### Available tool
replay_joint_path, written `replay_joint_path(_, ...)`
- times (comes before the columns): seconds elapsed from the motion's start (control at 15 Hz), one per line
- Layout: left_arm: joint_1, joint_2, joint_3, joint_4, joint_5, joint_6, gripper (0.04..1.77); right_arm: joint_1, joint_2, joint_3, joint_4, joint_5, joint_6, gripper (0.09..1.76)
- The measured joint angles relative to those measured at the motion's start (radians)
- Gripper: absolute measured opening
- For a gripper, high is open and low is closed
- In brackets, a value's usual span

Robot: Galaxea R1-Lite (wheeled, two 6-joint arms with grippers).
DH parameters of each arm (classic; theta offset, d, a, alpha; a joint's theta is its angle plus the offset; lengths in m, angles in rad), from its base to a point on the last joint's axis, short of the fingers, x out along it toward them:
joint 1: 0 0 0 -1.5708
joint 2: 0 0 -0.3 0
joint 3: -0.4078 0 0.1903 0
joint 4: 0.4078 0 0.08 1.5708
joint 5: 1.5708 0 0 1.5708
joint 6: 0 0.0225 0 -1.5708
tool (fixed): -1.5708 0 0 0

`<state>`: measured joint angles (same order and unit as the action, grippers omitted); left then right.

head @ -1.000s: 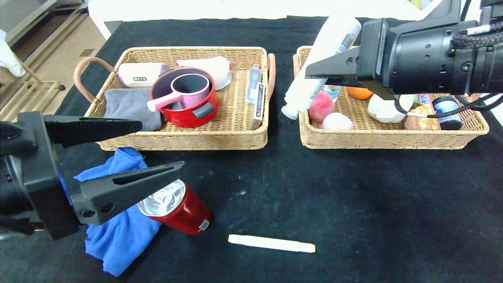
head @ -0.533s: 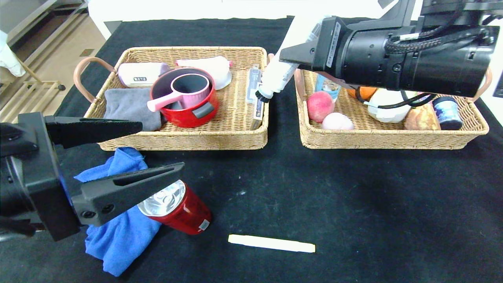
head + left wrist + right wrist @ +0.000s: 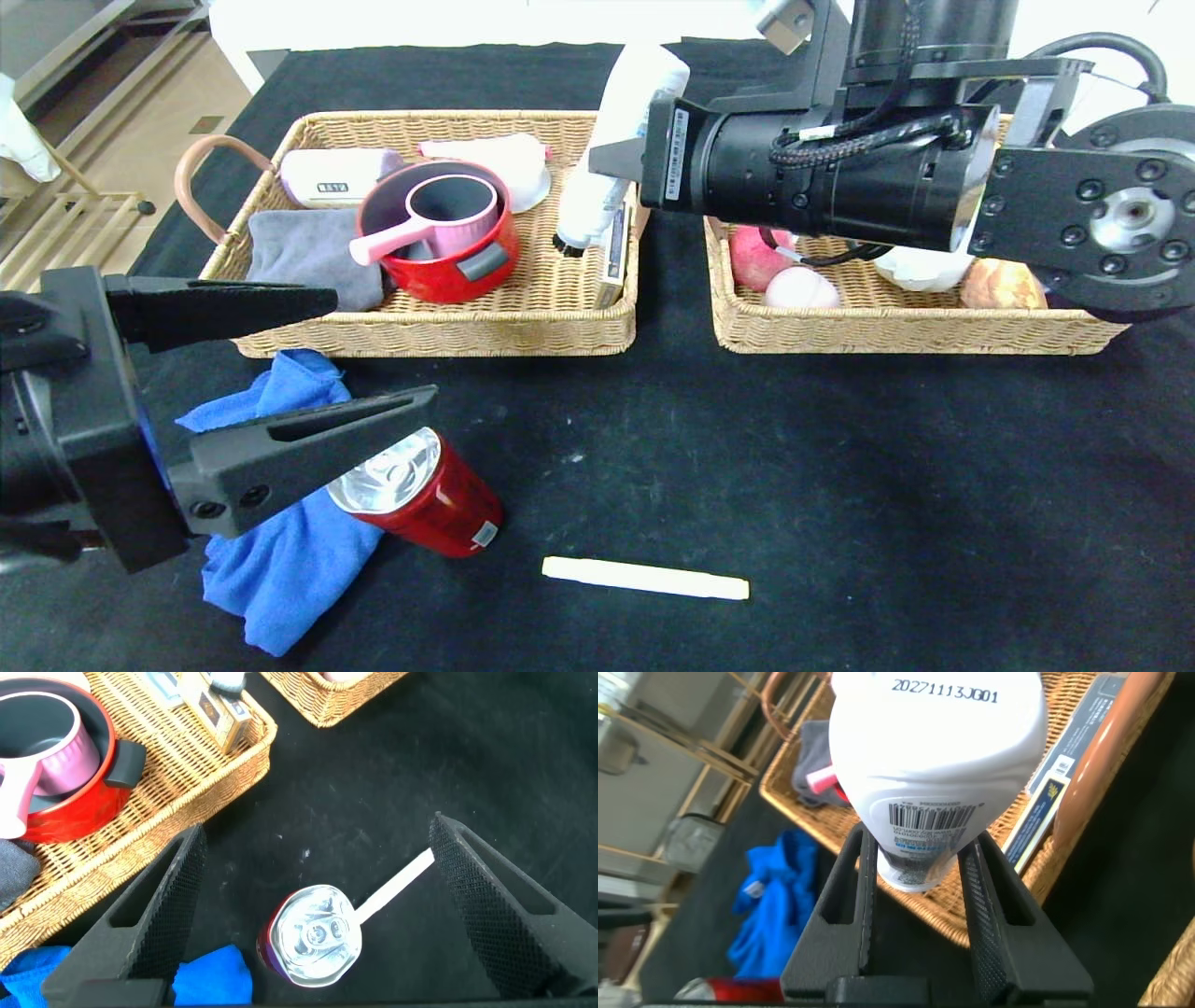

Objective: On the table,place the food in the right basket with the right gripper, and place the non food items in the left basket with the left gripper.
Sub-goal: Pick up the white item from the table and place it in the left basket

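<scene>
We hold the white bottle with the black brush tip (image 3: 607,149) in our right gripper (image 3: 920,873). The two black fingers pinch it tight around its narrow part. The bottle hangs brush-down over the right end of the left basket (image 3: 439,331), not in it yet. This bottle is not food, so the left basket looks like the right home for it, even though the task asks the left gripper to do that job.

Our left gripper (image 3: 373,355) hangs low over the table (image 3: 840,485), near the front left corner. Its fingers are spread wide and hold nothing. The red can (image 3: 420,499) stands upright on the table, just past the lower finger and touching the blue cloth (image 3: 280,560). In the left wrist view the can (image 3: 313,935) shows between the two open fingers.

We think a good part of the job is done. The left basket already holds a red pot (image 3: 439,238), a grey cloth (image 3: 303,252) and some other things. The right basket (image 3: 896,327) holds a peach (image 3: 752,261), a pale round thing beside it and some bread, though the arm hides much of it.

Three things still wait on the table: the red can, the blue cloth and the pale yellow stick (image 3: 644,577). The can should go in the right basket. The cloth and the stick should go in the left one.
</scene>
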<state>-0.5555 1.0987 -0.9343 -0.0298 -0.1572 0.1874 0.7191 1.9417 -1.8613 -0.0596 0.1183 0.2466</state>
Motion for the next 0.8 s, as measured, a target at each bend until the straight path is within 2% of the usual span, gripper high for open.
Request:
replay_joint_path(0.27, 0.000, -0.001, 0.000, 0.000, 0.000, 0.000, 1.72, 0.015, 0.060, -0.007, -0.104, -0.054, -0.074, 0.63)
replay_joint_path(0.8, 0.000, -0.001, 0.000, 0.000, -0.001, 0.000, 1.72, 0.023, 0.105, -0.007, -0.114, -0.055, -0.123, 0.63)
